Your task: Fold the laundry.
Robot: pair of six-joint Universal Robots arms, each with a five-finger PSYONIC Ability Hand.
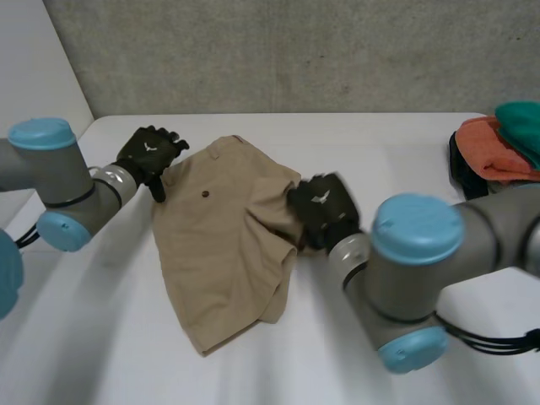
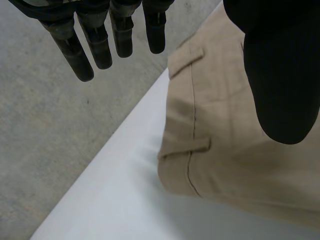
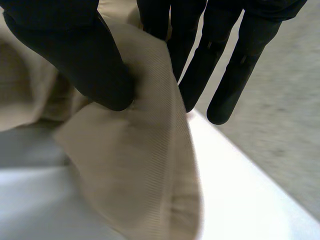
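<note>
Head view: tan shorts (image 1: 224,245) lie mid-worktop (image 1: 101,329), with the waistband far and the legs near, so the long axis runs far to near, leaning a little to the right at the near end. The left hand (image 1: 150,153) is at the far-left waist corner. The right hand (image 1: 323,205) is on the shorts' right edge, so the shorts lie between the two hands. A cloth pile (image 1: 498,148) sits far right, well apart.

Left wrist view: the fingers (image 2: 100,47) are straight and spread wide, out past the worktop's edge. The thumb (image 2: 280,75) hangs over the waistband and its belt loops. I see no pinch; this hand holds nothing.

Right wrist view: the thumb (image 3: 95,75) presses a fold of the shorts' edge against the fingers (image 3: 200,75), so this hand is clamped on the cloth.

I judge that a fold would carry the right edge leftwards across the long axis. The left hand, already at the waistband, would need to close on it first.
</note>
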